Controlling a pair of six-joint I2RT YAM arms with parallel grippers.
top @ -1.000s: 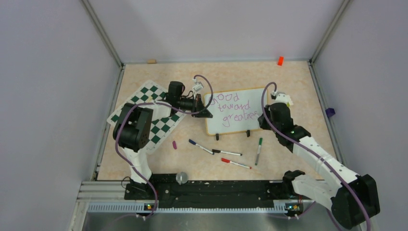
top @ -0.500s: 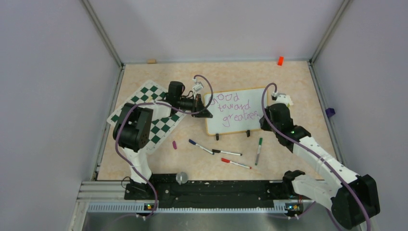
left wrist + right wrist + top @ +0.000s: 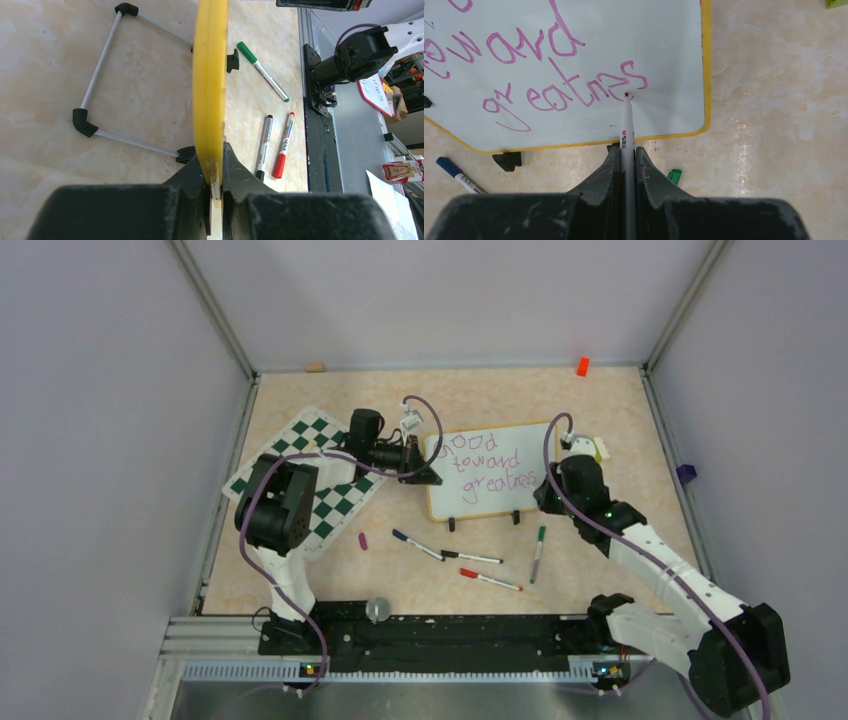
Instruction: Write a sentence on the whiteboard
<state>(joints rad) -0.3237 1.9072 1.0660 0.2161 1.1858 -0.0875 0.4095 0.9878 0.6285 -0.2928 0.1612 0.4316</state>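
Note:
The whiteboard [image 3: 490, 480] stands propped at mid-table, white with a yellow frame. It carries the sentence [image 3: 485, 463] in purple marker, three lines reading roughly "good toward greatnes". My left gripper [image 3: 427, 468] is shut on the board's left edge; the left wrist view shows the yellow frame [image 3: 210, 85] edge-on between the jaws. My right gripper [image 3: 548, 488] is shut on a white marker [image 3: 626, 130]. Its tip touches the board at the end of the last word [image 3: 574, 92].
A green-and-white chessboard mat [image 3: 315, 475] lies under the left arm. Several loose markers lie in front of the board: blue [image 3: 415, 544], black [image 3: 472, 557], red [image 3: 490, 579] and green [image 3: 538, 552]. A purple cap [image 3: 362, 539] lies at the left. An orange block [image 3: 582, 366] sits at the back wall.
My right gripper has drawn the marker a little down and left along the end of the last word. The left gripper and the board have not moved.

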